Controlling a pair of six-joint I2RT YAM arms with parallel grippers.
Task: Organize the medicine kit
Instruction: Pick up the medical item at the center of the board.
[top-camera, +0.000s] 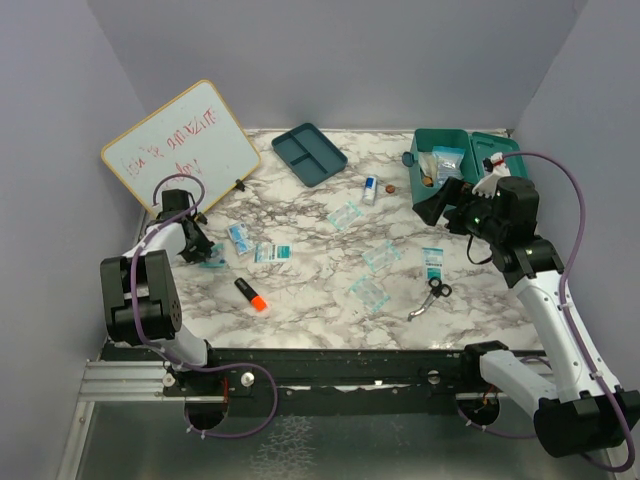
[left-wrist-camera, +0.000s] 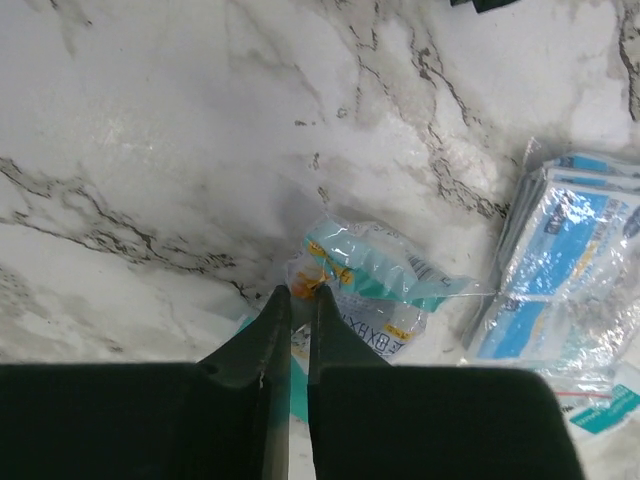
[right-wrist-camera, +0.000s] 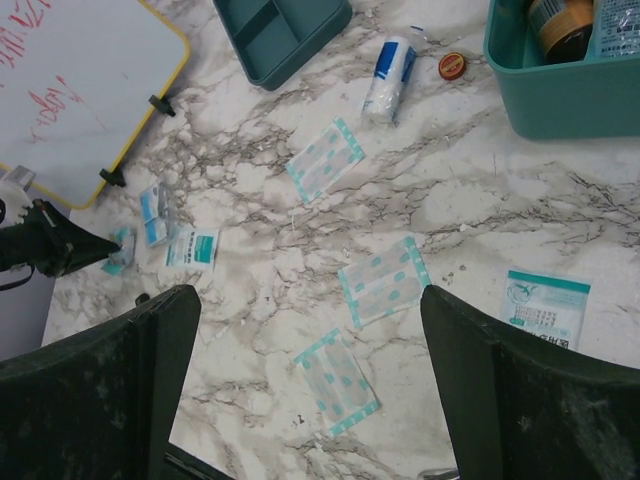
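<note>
Crinkly clear sachet (left-wrist-camera: 375, 270) at nine o'clock sits pinched in the left gripper (left-wrist-camera: 298, 295); right gripper (right-wrist-camera: 310, 340) gapes wide. Next, likely: let go of it, still near the whiteboard at ten o'clock.

This is a robotics lab test cell, not a lived-in room — bare grey-violet walls (top-camera: 330, 60) box in a marble-print table (top-camera: 320, 290), and two robot arms (top-camera: 140, 290) are bolted to a black rail (top-camera: 340, 365) along the bottom of the frame. The only furnishings are props: a whiteboard (top-camera: 180, 145) at upper left, a medicine kit (top-camera: 422, 170) at upper right, and packets (top-camera: 271, 252) scattered mid-table.
</note>
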